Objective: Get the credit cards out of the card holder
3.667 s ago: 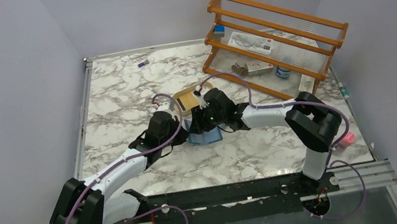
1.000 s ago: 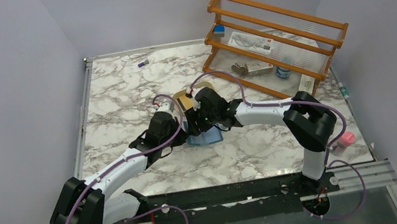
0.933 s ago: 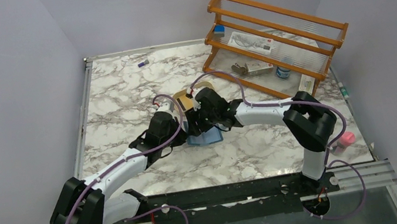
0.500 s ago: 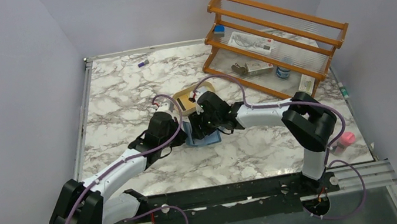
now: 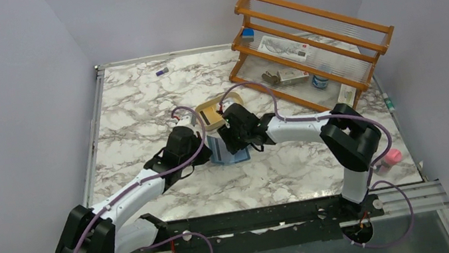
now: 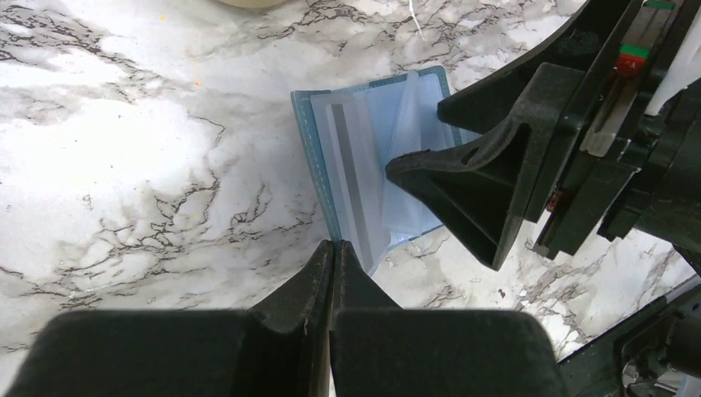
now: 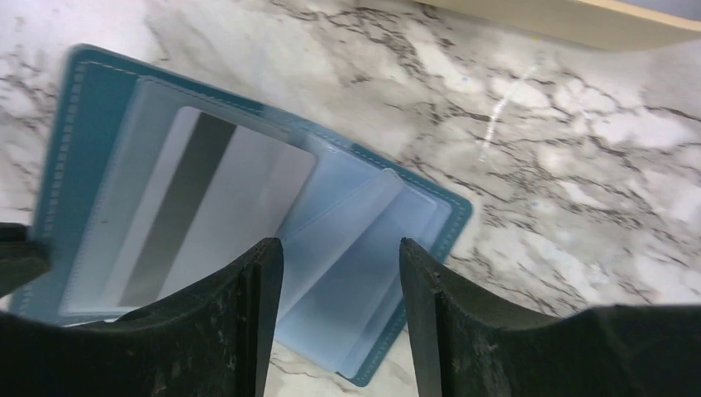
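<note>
The teal-blue card holder (image 5: 234,157) lies open on the marble table, its light blue inside up. In the right wrist view the card holder (image 7: 99,107) has a pale card with a dark stripe (image 7: 207,207) in its clear left pocket. The card also shows in the left wrist view (image 6: 351,165). My left gripper (image 6: 333,246) is shut on the card holder's near teal edge (image 6: 307,157). My right gripper (image 7: 339,256) is open, its fingers straddling the middle pocket flaps just above the card holder. In the top view both the left gripper (image 5: 209,147) and the right gripper (image 5: 228,146) meet at the card holder.
A tan tray (image 5: 209,112) sits just behind the card holder. A wooden rack (image 5: 309,40) with small items stands at the back right. A pink object (image 5: 393,156) lies at the right edge and a small purple item (image 5: 162,72) at the back left.
My right gripper has moved a little to the right and down over the open card holder. The left gripper has stayed on the card holder's edge.
</note>
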{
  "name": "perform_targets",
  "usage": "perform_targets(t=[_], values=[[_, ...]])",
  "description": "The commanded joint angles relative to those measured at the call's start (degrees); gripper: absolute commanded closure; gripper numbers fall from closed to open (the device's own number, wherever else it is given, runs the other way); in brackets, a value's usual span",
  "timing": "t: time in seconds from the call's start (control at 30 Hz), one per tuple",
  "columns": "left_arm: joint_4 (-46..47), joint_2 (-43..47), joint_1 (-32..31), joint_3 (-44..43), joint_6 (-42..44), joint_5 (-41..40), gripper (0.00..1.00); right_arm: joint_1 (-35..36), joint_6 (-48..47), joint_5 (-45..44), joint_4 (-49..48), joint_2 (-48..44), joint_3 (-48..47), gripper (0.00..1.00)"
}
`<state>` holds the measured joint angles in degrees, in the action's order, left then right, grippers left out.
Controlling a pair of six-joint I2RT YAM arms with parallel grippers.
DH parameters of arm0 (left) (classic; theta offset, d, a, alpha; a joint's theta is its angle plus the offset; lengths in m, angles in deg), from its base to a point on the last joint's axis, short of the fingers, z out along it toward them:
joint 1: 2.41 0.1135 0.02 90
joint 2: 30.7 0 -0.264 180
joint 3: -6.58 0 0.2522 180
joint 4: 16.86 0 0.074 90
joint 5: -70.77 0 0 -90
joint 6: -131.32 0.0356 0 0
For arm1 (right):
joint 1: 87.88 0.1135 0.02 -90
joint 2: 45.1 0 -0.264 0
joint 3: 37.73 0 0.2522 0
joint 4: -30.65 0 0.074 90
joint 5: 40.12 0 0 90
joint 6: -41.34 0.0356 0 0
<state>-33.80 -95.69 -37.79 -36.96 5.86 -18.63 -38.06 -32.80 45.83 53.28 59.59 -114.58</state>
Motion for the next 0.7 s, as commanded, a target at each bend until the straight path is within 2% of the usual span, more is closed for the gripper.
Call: perform_targets(t=[0.0,0.3,0.47,0.57,0.67], values=[[0.4,2.0,-0.2,-0.5,1.0,-0.2,1.0,0.2,-4.3,-10.7,8.2,-2.1,-2.0,0.4],[-0.9,3.0,-0.2,-0.6,2.1,-0.2,1.0,-0.2,-5.1,-23.1,17.7,-6.4,-5.5,0.39],[-0.8,3.2,-0.2,-0.6,2.5,-0.2,1.0,-0.3,-4.0,-25.8,21.0,-12.1,-8.8,0.38],[-0.1,3.1,-0.1,0.2,2.5,-0.2,1.0,-0.3,-4.1,-20.5,16.8,-17.3,-7.9,0.36],[1.8,2.4,-0.1,1.8,1.9,0.1,1.0,-0.8,-2.7,-4.3,8.6,-20.2,-4.7,0.33]])
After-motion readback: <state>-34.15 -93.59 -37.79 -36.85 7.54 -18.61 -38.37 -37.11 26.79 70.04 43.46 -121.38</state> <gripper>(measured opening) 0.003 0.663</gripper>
